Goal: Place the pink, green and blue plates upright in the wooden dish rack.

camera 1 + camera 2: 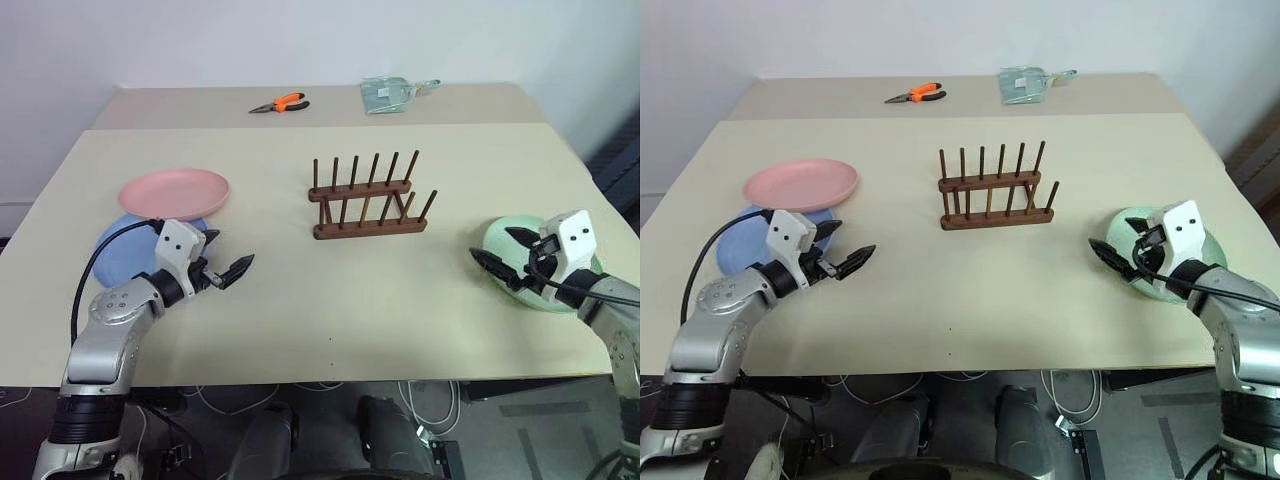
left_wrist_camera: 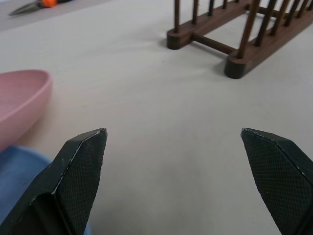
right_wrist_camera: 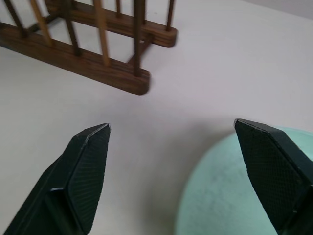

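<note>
Round matte plates (image 1: 175, 192), pegged wooden rack (image 1: 366, 196)

Robotics lab or test room, plain beige desk (image 1: 300, 300) against bare white wall, orange-handled pliers (image 1: 281, 103), loose cables on dark floor (image 1: 440, 400) beneath

Beige table (image 1: 300, 300) made of two tops butted together, seam running across near the far edge. On the near top: wooden dish rack (image 1: 368, 200) standing empty at centre; pink plate (image 1: 175, 192) at left, partly overlapping blue plate (image 1: 125, 245) beneath it; green plate (image 1: 500, 240) flat at right. On the far top: orange-handled pliers (image 1: 280, 103) and clear dustpan.
</note>
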